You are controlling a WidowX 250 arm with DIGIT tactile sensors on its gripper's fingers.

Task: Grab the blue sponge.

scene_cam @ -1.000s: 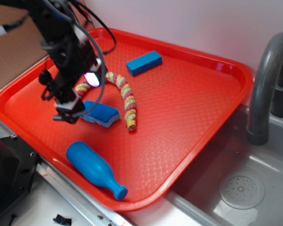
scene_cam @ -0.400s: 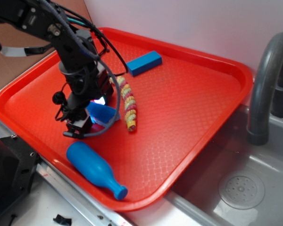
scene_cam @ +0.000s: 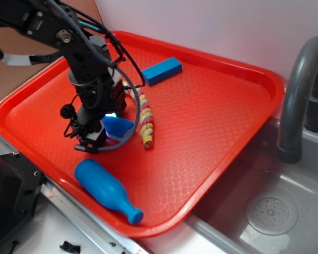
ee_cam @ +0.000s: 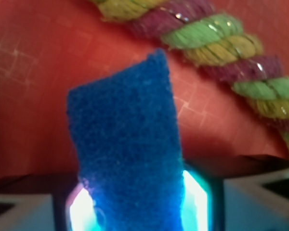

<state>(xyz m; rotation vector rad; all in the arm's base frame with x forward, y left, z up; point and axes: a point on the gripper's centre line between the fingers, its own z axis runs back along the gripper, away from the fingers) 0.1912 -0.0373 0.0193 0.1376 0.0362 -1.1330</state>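
We are working low over the red tray (scene_cam: 212,106), and the gripper (scene_cam: 98,138) is standing down near the tray's left front part, with its jaws pressing from both sides on the blue sponge (ee_cam: 127,159). In the wrist view the sponge is filling the gap between the two jaw tips, its fuzzy dark face toward the camera and its far end sticking up and away, so we are judging that the jaws are closed on it and not merely beside it. In the exterior view only a blue corner of the sponge (scene_cam: 119,126) is showing at the gripper, tilted, just beside the braided rope toy (scene_cam: 143,114); whether its lower edge is touching the tray we cannot tell. To do this step well, we are thinking that the squeeze should be firm but not hard, because such a soft piece gives under pressure and may slip out if the hold is only on its edge. We are also advising a straight lift, without any drag sideways, since the rope is lying very near on the right and its fibres could catch the rough face. The blue plastic bottle (scene_cam: 105,189) in front of the gripper and the blue block (scene_cam: 161,70) far behind are well apart and are not disturbing us. The grey faucet (scene_cam: 302,95) is standing away at the right.
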